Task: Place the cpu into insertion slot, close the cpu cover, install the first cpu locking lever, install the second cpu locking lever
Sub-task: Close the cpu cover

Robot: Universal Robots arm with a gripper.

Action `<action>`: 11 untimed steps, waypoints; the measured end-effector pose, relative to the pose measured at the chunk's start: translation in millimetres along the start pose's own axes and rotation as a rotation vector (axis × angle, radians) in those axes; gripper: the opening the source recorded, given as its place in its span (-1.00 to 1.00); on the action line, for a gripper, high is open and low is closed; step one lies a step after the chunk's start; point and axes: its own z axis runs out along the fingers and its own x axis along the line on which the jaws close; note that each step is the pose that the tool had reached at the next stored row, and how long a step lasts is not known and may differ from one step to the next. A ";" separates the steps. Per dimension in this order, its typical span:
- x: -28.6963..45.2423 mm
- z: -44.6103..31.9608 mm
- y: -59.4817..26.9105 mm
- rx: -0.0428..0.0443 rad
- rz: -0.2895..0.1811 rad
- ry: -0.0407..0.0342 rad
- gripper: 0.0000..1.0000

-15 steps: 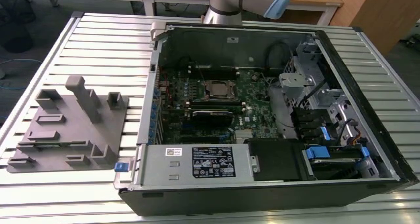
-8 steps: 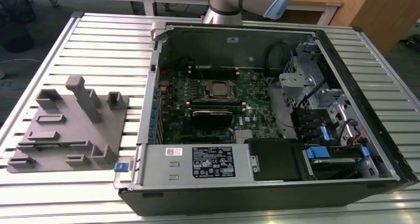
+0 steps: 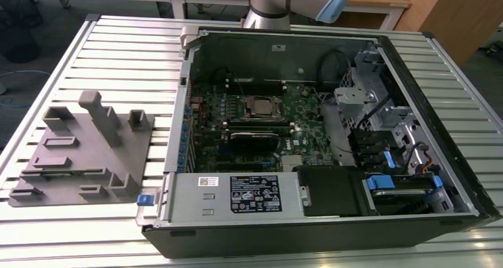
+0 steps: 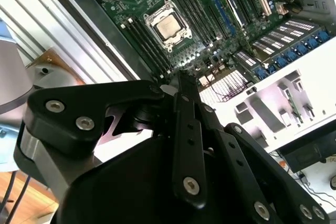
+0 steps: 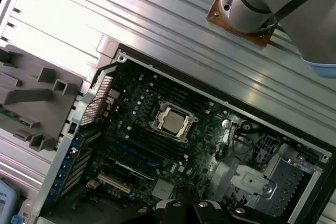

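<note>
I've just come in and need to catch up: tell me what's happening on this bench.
A robot arm is working over an open computer case on a slatted table. Its claw hangs well above the green board, touching nothing there. The cpu sits in its socket, and the cpu cover appears to lie flat around it. Whether the locking levers are latched cannot be told.

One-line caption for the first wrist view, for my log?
Open computer case: the cpu sits in the insertion slot, gripper high above the green motherboard.
</note>
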 end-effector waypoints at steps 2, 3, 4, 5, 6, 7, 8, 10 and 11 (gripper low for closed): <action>-0.1 3.6 0.3 0.0021 0.002 0.0011 -0.80; -0.2 7.2 0.5 0.0040 0.004 0.0021 -0.80; -0.2 9.0 0.6 0.0050 0.005 0.0026 -0.80; -0.3 10.8 0.8 0.0062 0.006 0.0033 -0.80; -0.3 12.7 0.9 0.0072 0.007 0.0038 -0.80; -0.4 14.5 1.0 0.0082 0.008 0.0043 -0.80; -0.4 16.3 1.1 0.0092 0.009 0.0048 -0.80; -0.5 19.9 1.4 0.0112 0.011 0.0059 -0.80; -0.5 21.6 1.5 0.0123 0.012 0.0065 -0.80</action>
